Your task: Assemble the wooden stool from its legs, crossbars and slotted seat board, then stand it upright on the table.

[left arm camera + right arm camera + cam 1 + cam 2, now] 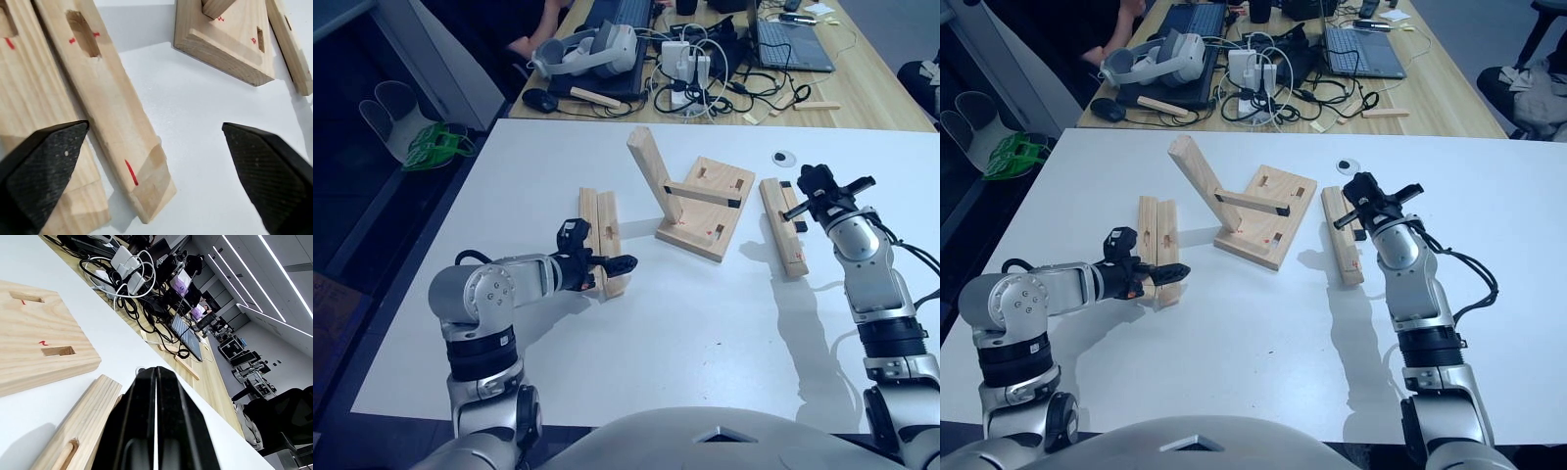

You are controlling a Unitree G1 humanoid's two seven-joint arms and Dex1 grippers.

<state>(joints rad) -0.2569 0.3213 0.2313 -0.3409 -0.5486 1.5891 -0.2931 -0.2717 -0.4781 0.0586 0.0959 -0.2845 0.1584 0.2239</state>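
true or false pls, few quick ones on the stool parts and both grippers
1. A leg stands in the seat board. True.
2. The left gripper is shut on a leg. False: it is open, at the near ends of the two legs that lie flat side by side.
3. The right gripper is shut. True.
4. The stool stands finished on the table. False: the seat board lies flat with just one leg in it, and a crossbar juts from that leg.
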